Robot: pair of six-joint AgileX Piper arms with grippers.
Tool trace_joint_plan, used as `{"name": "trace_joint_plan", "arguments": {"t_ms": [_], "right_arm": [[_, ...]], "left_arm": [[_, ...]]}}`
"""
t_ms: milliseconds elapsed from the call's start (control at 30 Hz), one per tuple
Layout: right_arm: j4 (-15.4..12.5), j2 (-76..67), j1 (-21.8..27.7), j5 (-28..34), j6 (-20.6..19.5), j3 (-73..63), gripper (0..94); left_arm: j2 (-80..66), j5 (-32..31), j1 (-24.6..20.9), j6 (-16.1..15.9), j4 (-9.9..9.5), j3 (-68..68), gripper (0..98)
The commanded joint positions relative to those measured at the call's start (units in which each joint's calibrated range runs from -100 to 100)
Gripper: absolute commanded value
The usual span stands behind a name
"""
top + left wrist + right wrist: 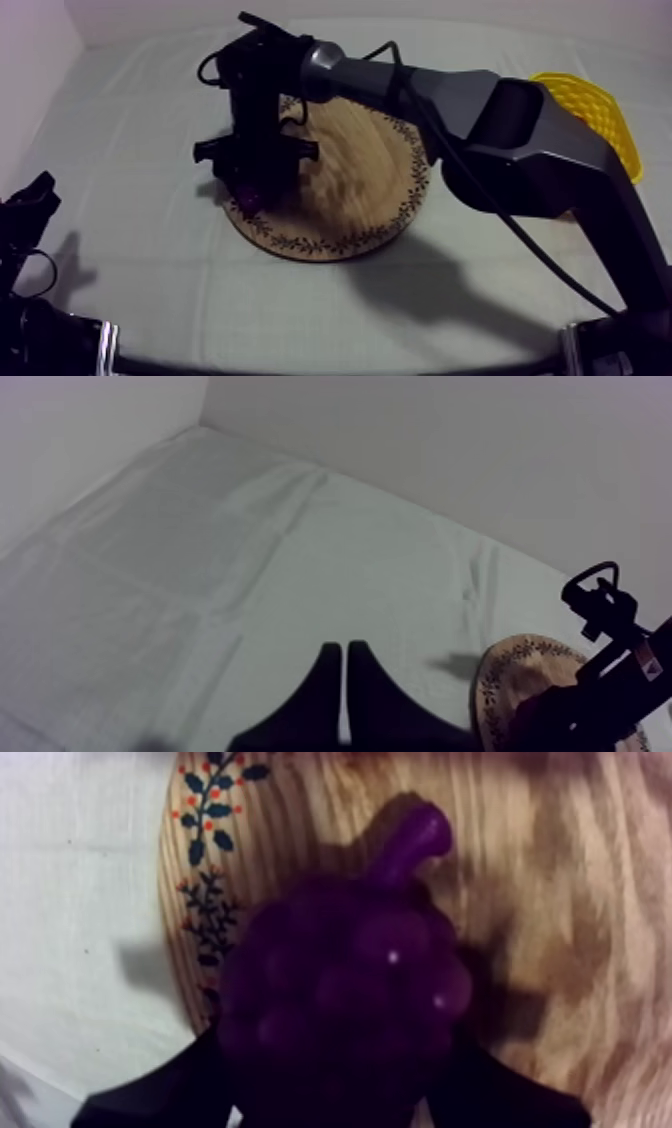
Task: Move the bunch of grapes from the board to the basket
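In the top view the right arm (470,110) comes in from the right of the frame and reaches across the wooden board (350,205) at the middle of the table; the right gripper (255,185) points down over the board's left part, close to the patterned rim; a spot of purple under it is the bunch of grapes (250,197); from above, the black wrist hides how the fingers stand. The right wrist view settles that: the bunch of grapes (345,992), stem (415,842) pointing away, sits between the two black fingers (160,1087), one pressed to each side, so the right gripper (340,1082) is clamped on it; the wooden board (570,902) lies beneath, its flowered rim and the cloth (70,902) just beside the fruit; whether the bunch is off the wood cannot be told.

The yellow basket (590,105) stands at the upper right of the top view, behind the arm and well apart from the grapes; the left gripper (30,205) sits low at the left edge. In the left wrist view the left gripper (340,696) has its fingers together as a narrow wedge over bare cloth (200,576), with the board's rim (500,676) and the right arm (610,666) off to one side.
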Motion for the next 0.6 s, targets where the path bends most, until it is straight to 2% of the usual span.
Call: {"name": "trace_joint_plan", "arguments": {"t_ms": [0,567], "right_arm": [[0.52,0.10,-0.02,-0.15,-0.07,-0.04,37.0],[0.89,-3.09,0.01,-0.38,0.15,1.30,35.0]], "left_arm": [[0.02,0.00,0.02,0.01,0.01,-0.04,0.0],[0.02,0.00,0.02,0.01,0.01,-0.04,0.0]]}}
